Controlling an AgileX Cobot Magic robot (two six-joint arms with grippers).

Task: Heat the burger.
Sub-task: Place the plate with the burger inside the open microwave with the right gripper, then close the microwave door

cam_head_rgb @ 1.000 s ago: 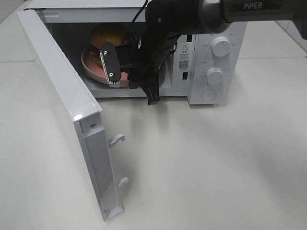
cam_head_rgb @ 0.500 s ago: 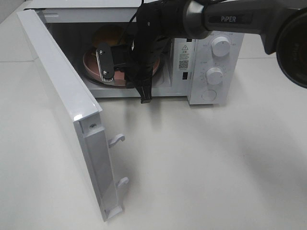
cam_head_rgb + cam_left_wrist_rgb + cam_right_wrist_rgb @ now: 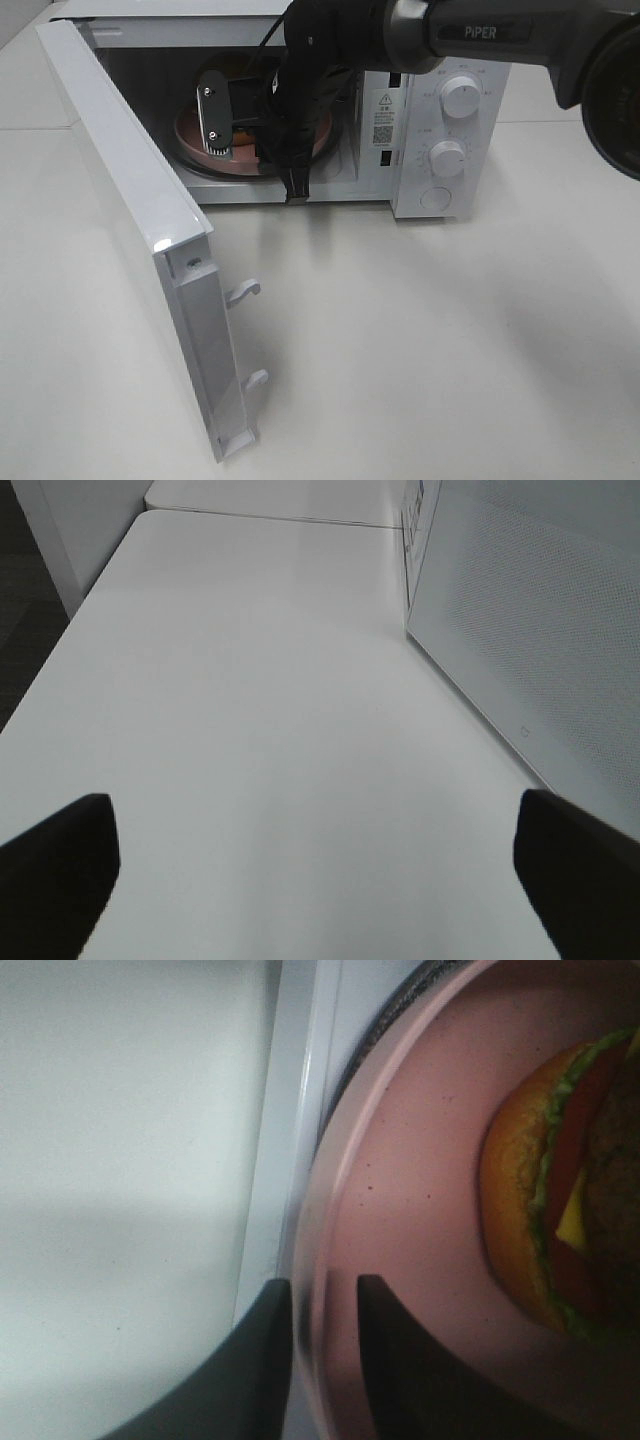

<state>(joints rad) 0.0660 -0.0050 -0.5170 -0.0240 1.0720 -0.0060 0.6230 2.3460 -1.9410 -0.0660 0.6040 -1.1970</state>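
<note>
Found the burger (image 3: 540, 1220) on the pink plate (image 3: 420, 1160) inside the microwave (image 3: 440, 110), just beyond the right gripper (image 3: 325, 1285), its jaws narrowly parted astride the rim (seemingly unclamped); saw the left gripper (image 3: 312, 815) wide, empty; judged loading done, closing the door (image 3: 130, 200) and heating left.

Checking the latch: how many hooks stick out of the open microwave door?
2: upper white plastic hook and lower white plastic hook, both on the open white microwave door.
</note>
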